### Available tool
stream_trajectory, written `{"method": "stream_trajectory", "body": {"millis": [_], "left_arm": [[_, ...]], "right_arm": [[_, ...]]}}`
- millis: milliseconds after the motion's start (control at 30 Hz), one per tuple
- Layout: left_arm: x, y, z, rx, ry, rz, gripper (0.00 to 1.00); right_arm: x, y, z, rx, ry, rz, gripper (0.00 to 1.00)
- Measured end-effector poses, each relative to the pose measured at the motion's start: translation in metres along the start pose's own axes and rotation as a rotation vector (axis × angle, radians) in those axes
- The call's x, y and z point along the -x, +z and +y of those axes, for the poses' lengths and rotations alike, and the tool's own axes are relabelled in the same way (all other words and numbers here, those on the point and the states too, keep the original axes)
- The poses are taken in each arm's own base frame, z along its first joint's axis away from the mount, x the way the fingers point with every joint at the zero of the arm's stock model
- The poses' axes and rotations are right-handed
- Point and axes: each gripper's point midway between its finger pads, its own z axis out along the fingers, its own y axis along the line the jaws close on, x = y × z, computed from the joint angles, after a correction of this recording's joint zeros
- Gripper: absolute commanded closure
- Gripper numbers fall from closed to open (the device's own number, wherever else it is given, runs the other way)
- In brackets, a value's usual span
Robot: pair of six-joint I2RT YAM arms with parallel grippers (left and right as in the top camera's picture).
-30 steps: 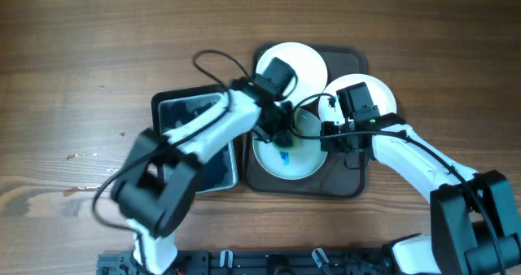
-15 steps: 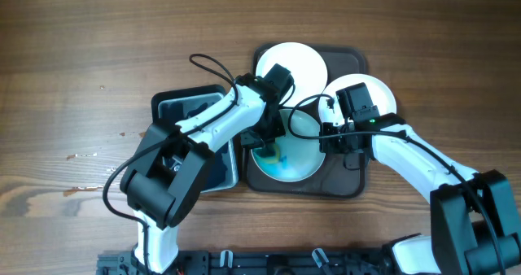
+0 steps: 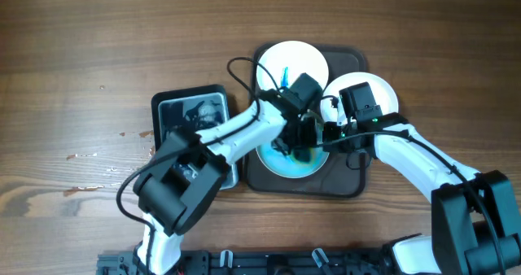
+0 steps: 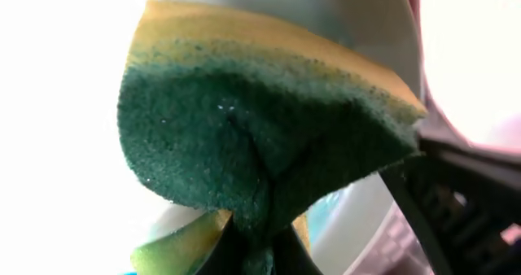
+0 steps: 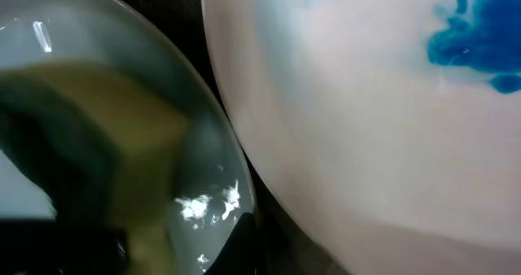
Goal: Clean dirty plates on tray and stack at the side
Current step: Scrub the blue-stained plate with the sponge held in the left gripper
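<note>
Scrubbing, seen from overhead, the near round white shallow plate (image 3: 275,166) on the large dark rectangular tray (image 3: 352,185) with the left gripper (image 3: 295,141). Met at the rim by the right gripper (image 3: 327,133), closed. Next, probably: wiping off the blue film. From the left wrist: clamped hard on a green-and-yellow foam sponge (image 4: 244,145). From the right wrist: just beside, another white plate smeared blue (image 5: 366,104).

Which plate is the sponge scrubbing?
The plate at the tray's near edge, smeared pale blue; the left gripper holds the green sponge on it. The other two lie farther back.
</note>
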Motion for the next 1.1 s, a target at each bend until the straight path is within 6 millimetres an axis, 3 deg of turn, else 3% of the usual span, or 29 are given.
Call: {"method": "stream_trajectory", "body": {"millis": [167,367,533,667,800,900,967,1100], "left_arm": [[-0.013,0.000,0.005,0.020,-0.016,0.052,0.96],[-0.022,-0.011,0.047,0.193,-0.085,0.093,0.96],[-0.002,-0.026,0.083,0.280,-0.163,0.054,0.96],[0.017,-0.034,0.095,0.301,-0.188,-0.008,0.96],[0.037,-0.031,0.083,0.237,-0.170,-0.080,0.96],[0.058,-0.027,0.058,0.124,-0.137,-0.146,0.96],[0.061,-0.024,0.040,0.064,-0.107,-0.160,0.96],[0.048,-0.010,0.016,0.011,-0.057,-0.123,0.96]], "right_arm": [[0.000,0.000,0.000,0.001,-0.001,0.000,0.96],[-0.003,0.000,0.006,0.020,-0.009,0.010,0.96],[-0.003,0.000,0.010,0.039,-0.012,0.013,0.96],[-0.003,0.000,0.010,0.039,-0.012,0.013,0.96],[-0.003,0.000,0.007,0.025,-0.008,0.012,0.96],[-0.001,0.000,0.003,0.013,0.003,0.006,0.96],[-0.001,0.000,0.002,0.011,0.003,0.006,0.96],[-0.002,0.000,0.001,0.006,0.004,0.009,0.96]]}}
